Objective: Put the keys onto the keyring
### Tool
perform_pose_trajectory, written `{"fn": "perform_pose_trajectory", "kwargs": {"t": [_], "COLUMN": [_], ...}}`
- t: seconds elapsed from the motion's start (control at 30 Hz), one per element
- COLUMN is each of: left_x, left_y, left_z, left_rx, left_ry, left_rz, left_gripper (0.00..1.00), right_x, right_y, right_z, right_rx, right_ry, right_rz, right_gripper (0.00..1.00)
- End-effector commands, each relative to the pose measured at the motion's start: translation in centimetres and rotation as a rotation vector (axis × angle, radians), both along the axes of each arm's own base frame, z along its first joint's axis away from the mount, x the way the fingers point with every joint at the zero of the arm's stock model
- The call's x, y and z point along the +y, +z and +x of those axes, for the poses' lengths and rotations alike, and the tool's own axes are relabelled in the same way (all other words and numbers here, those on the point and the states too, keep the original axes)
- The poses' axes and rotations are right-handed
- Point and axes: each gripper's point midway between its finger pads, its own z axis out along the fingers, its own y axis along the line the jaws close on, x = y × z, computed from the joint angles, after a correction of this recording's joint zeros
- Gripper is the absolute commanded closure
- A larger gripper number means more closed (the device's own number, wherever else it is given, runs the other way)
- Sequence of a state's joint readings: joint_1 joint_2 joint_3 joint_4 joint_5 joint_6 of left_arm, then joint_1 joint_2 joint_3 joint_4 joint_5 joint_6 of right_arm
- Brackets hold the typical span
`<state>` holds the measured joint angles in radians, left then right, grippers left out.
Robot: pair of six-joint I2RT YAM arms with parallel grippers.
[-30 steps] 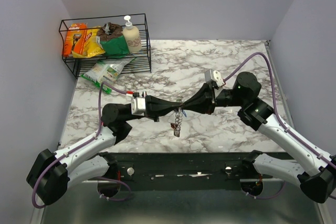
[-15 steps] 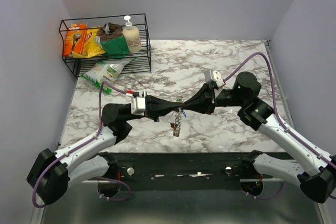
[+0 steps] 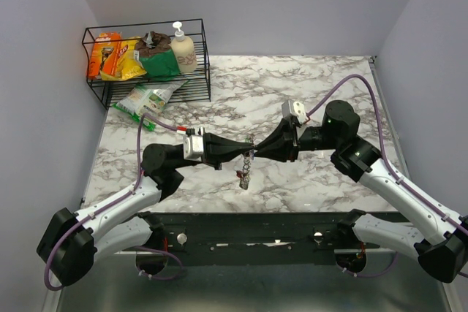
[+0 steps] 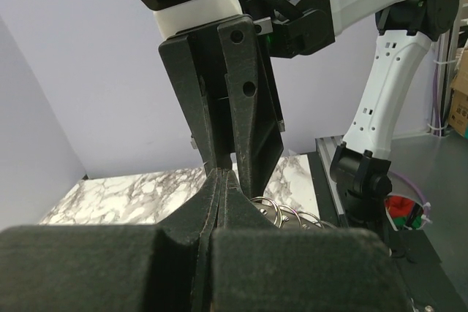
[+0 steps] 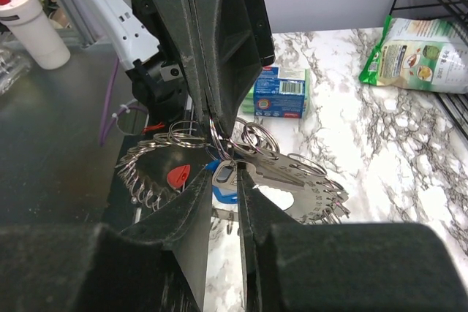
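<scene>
Two grippers meet tip to tip, the right gripper point(image 3: 257, 148) facing the left gripper point(image 3: 245, 149) head-on. Left jaws are pinched together on a small loop of the keyring point(image 5: 307, 195), which hangs just below the left gripper, clear of the table point(image 3: 307, 93). Several keys point(image 5: 178, 175) dangle with it. Right jaws stand narrowly parted at a silver key head point(image 5: 223, 178); whether they grip it is unclear.
</scene>
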<state>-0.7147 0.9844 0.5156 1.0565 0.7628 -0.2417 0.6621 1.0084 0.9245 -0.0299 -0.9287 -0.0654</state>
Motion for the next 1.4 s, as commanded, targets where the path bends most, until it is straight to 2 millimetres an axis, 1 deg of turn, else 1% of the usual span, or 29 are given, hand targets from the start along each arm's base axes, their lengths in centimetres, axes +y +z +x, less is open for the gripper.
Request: {"fn": "perform_pose_trajectory", "kwargs": {"t": [0.0, 0.17, 0.23, 0.27, 0.33, 0.37, 0.47, 0.7, 0.9, 1.1, 1.2, 1.23, 1.3, 1.33, 1.37], "left_x": [0.8, 0.8, 0.8, 0.8, 0.7, 0.7, 0.8, 0.9, 0.9, 0.8, 0.7, 0.7, 0.7, 0.6, 0.5], "left_y": [3.6, 3.6, 3.3, 3.4, 3.0, 3.0, 2.9, 2.7, 2.6, 2.6, 2.4, 2.3, 2.1, 1.9, 1.5], "left_z": [-0.9, -1.1, -1.2, -1.3, -1.3, -1.4, -1.6, -1.8, -1.7, -1.6, -1.4, -1.2, -0.9, -0.7, -0.4], "left_rx": [-0.105, -0.109, -0.110, -0.116, -0.117, -0.120, -0.121, -0.131, -0.130, -0.130, -0.129, -0.125, -0.120, -0.113, -0.105], "left_ry": [0.007, 0.006, 0.002, 0.000, -0.004, -0.004, -0.014, -0.010, -0.006, -0.003, 0.004, 0.009, 0.024, 0.029, 0.033], "left_rz": [-0.082, -0.073, -0.059, -0.056, -0.033, -0.031, -0.018, -0.004, 0.002, 0.006, 0.014, 0.017, 0.019, 0.021, 0.026], "left_gripper": [1.00, 1.00, 1.00, 1.00, 1.00, 1.00, 1.00, 1.00, 1.00, 1.00, 1.00, 1.00, 1.00, 1.00, 1.00], "right_x": [-0.1, -0.3, -0.8, -1.0, -1.5, -1.7, -2.2, -2.9, -3.0, -2.8, -2.7, -2.7, -2.8, -2.7, -2.8], "right_y": [-0.5, -0.4, 0.1, 0.3, 0.9, 1.0, 1.6, 1.9, 2.2, 1.7, 1.2, 1.6, 1.5, 1.5, 1.4], "right_z": [0.1, 0.1, -0.1, -0.2, -0.3, -0.3, -0.4, -0.4, -0.3, -0.2, 0.0, 0.3, 0.4, 0.4, 0.6], "right_rx": [-0.003, -0.019, -0.049, -0.059, -0.082, -0.088, -0.112, -0.137, -0.144, -0.126, -0.113, -0.129, -0.129, -0.133, -0.132], "right_ry": [-0.016, -0.031, -0.053, -0.060, -0.092, -0.102, -0.130, -0.172, -0.183, -0.179, -0.186, -0.194, -0.207, -0.207, -0.213], "right_rz": [-0.020, -0.012, 0.004, 0.011, 0.031, 0.035, 0.053, 0.069, 0.080, 0.072, 0.062, 0.078, 0.076, 0.082, 0.081], "right_gripper": [0.72, 0.73, 0.73, 0.69, 0.66, 0.63, 0.61, 0.60, 0.58, 0.56, 0.51, 0.50, 0.46, 0.44, 0.40]}}
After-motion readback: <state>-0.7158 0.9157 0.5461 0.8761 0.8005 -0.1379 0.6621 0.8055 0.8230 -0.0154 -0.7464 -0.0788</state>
